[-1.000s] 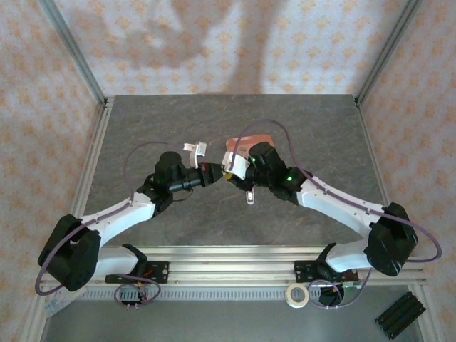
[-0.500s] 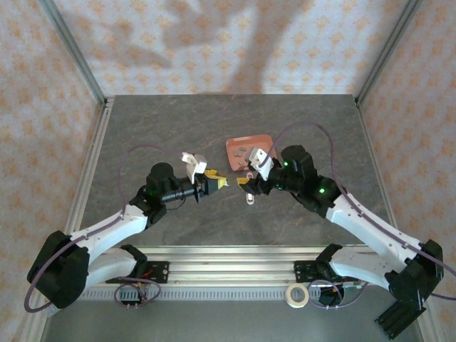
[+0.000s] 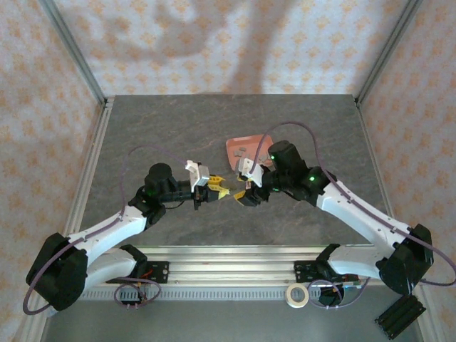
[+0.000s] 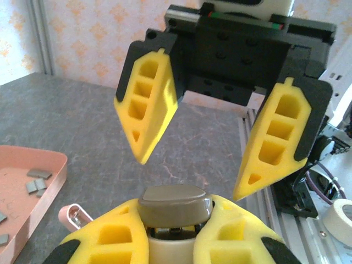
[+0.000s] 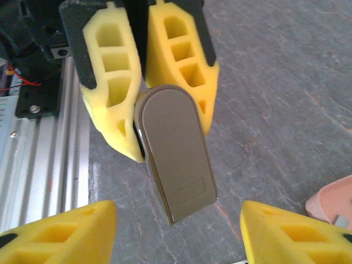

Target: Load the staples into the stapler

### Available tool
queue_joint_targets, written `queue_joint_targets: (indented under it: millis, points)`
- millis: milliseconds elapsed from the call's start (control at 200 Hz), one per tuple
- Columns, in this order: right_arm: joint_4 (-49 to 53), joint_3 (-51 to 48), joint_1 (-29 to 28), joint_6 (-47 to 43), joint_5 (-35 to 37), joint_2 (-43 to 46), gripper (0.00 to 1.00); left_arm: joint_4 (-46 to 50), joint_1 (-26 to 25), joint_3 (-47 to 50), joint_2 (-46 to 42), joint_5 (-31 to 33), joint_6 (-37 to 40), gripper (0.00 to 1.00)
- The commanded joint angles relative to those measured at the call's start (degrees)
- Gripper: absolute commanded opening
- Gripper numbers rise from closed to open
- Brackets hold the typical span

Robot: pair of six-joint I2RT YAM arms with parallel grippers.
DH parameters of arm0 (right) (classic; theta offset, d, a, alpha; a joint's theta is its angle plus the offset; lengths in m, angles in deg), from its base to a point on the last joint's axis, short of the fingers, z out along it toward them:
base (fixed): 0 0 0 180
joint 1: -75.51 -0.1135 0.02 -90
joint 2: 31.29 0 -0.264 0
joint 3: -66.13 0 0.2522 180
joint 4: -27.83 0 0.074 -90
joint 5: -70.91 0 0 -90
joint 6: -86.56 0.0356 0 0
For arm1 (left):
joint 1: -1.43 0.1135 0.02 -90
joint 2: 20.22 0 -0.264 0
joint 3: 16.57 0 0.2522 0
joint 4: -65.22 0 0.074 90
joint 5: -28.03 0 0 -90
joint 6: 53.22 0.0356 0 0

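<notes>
While left tool (image 3: 221, 190) grips stapler (image 5: 176, 151), right tool (image 4: 191, 176) gapes.

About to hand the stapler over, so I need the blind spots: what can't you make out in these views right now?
Right wrist view: the stapler faces the camera with its taupe top; the staple channel is hidden, with the left gripper covering its sides.
Left wrist view: no full count of the staples, since the pink tray is cut by the left edge.
Top external view: the tray contents are too small and partly under the right arm.
</notes>
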Motion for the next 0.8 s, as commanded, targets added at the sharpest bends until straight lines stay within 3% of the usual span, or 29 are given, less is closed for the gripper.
queue_joint_targets:
  millis: [0, 290, 505, 681, 791]
  points:
    - [3.1, 2.7, 0.2, -3.6, -4.6, -1.6, 0.58, -6.3, -0.2, -0.6, 0.6, -3.3, 0.1, 0.0]
    - [4.6, 4.4, 0.2, -5.2, -9.7, -4.2, 0.5, -9.2, -0.2, -1.2, 2.4, -6.2, -1.6, 0.0]
    - [9.4, 6.9, 0.8, -7.9, -14.0, -6.3, 0.33, -8.4, -0.2, -1.6, 3.0, -6.7, -1.0, 0.0]
    - [10.5, 7.8, 0.8, -8.1, -14.2, -7.5, 0.3, -9.5, -0.2, -1.5, 3.2, -6.9, -1.5, 0.0]
    - [9.8, 7.9, 0.8, -7.1, -13.8, -7.9, 0.34, -9.7, -0.2, -1.5, 3.2, -6.9, -1.6, 0.0]
